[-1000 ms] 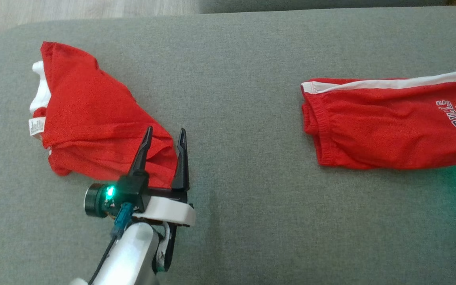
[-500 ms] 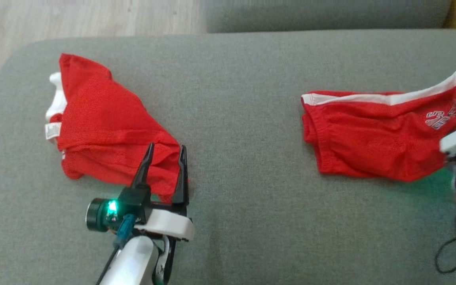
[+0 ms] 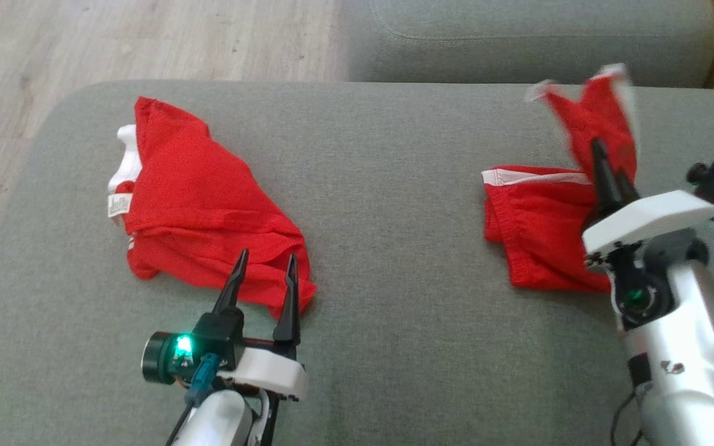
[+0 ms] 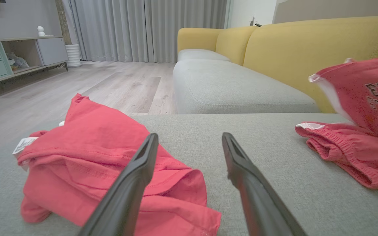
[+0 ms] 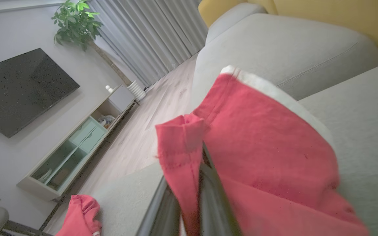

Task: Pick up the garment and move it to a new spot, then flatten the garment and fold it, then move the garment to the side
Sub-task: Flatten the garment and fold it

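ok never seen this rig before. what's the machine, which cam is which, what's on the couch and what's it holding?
It's a wheeled robot with two arms, each ending in a gripper with two long dark fingers. The head view looks down from its head at a grey sofa cushion. The other two views come from cameras on each wrist, looking along that gripper's fingers. The left gripper is open, holding nothing, its fingertips over the edge of a crumpled red shirt. The right gripper is shut on one end of the red shorts with white trim, lifting that end while the waistband end lies on the cushion. The right wrist view shows the red cloth pinched between its fingers.
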